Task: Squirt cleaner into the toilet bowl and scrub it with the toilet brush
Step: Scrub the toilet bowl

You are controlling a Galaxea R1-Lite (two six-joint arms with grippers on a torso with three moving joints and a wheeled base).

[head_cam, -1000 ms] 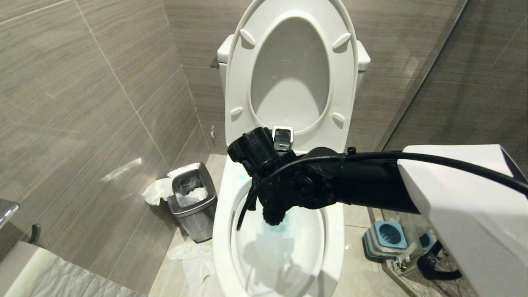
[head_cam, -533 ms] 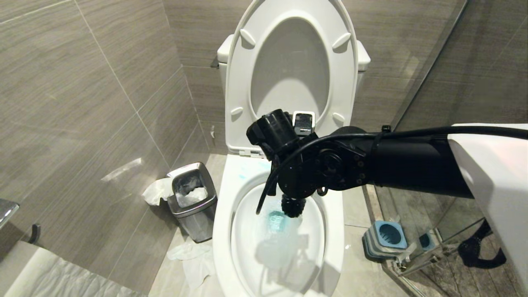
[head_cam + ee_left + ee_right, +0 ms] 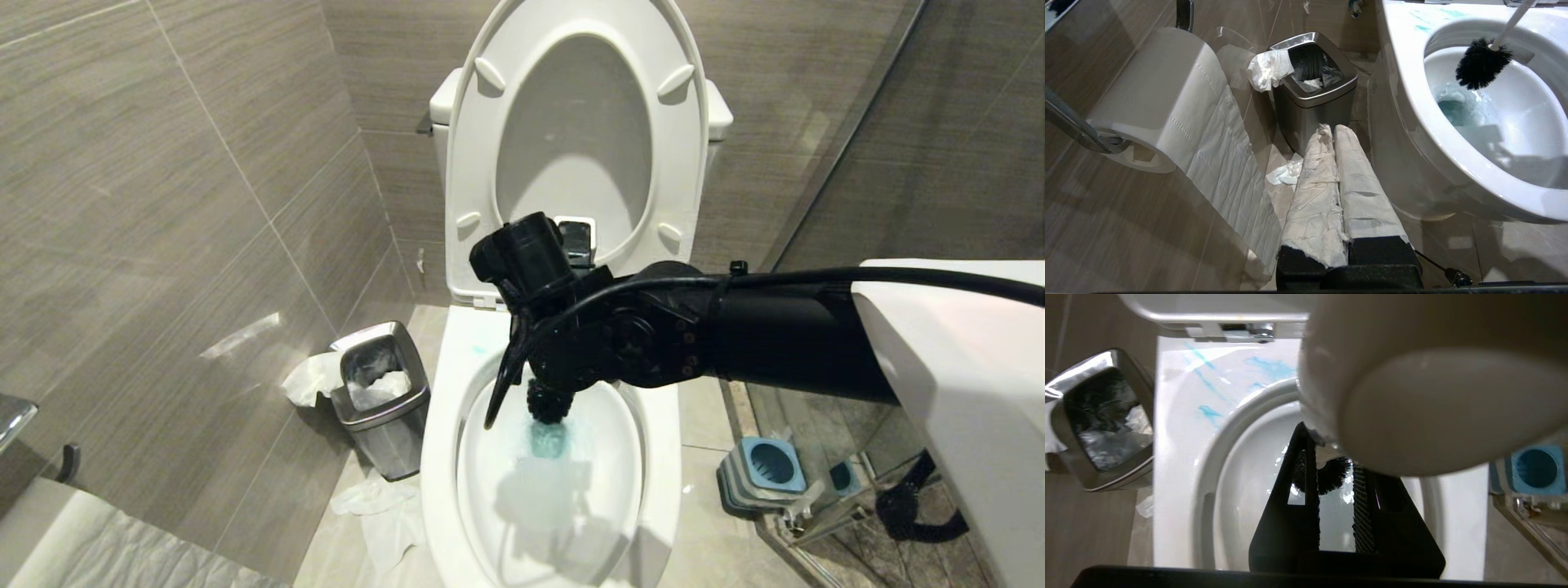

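The toilet bowl [image 3: 441, 425] stands open with its seat and lid raised. Turquoise cleaner [image 3: 549, 441] tints the water around the drain, and blue streaks [image 3: 1208, 412] lie across the back rim. My right arm [image 3: 735, 335] reaches over the bowl from the right. Its gripper [image 3: 1331, 461] points down, shut on the toilet brush's pale handle [image 3: 1433, 396]. The dark bristle head [image 3: 548, 402] hangs inside the bowl at the back, just above the blue water; it also shows in the left wrist view [image 3: 1481, 63]. My left gripper [image 3: 1333, 130] is parked low beside the bowl, shut, with its fingers wrapped in white paper.
A small steel waste bin [image 3: 380, 392] holding paper stands left of the bowl, with crumpled paper [image 3: 384, 506] on the floor beside it. The blue-grey brush holder [image 3: 767, 469] sits on the floor at right by a glass partition. A toilet-paper roll [image 3: 1155, 94] hangs near my left gripper.
The right arm swung the brush head to the right and toward the back of the bowl, then back left. The left arm has kept still.
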